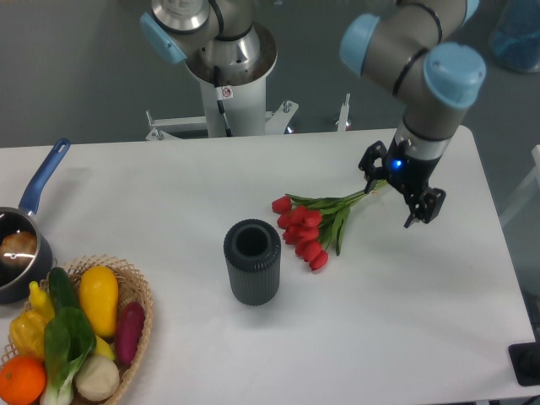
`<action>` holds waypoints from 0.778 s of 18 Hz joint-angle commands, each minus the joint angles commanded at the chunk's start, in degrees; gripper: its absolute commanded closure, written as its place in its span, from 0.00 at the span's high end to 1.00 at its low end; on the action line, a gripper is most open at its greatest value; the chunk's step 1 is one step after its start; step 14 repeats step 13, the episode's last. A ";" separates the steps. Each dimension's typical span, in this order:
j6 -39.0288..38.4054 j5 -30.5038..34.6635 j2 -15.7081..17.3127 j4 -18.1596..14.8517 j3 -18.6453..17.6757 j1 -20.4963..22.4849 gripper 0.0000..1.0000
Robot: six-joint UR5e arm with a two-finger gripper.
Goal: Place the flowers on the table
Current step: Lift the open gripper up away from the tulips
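White table (169,186) fills our view; the flowers (314,221) lie flat at centre, stems slanting up-right toward our gripper (403,184), spread apart above the stem ends.

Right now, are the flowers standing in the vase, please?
No, the flowers lie flat on the table, beside the vase.

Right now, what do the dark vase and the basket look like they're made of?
The vase looks like dark matte plastic or rubber, judging by its fine vertical ribs and lack of shine; ceramic can't be ruled out. The basket looks like woven wicker or straw: tan, with a visibly braided rim.
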 joint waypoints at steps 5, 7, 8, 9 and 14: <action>-0.09 -0.79 0.09 2.38 2.12 1.05 1.00; 0.09 -1.23 0.09 2.47 2.03 1.93 1.00; 0.09 -1.67 0.17 2.47 2.03 2.11 1.00; 0.09 -2.45 0.26 2.47 2.03 2.20 1.00; 0.00 -5.18 0.88 2.38 1.77 3.42 1.00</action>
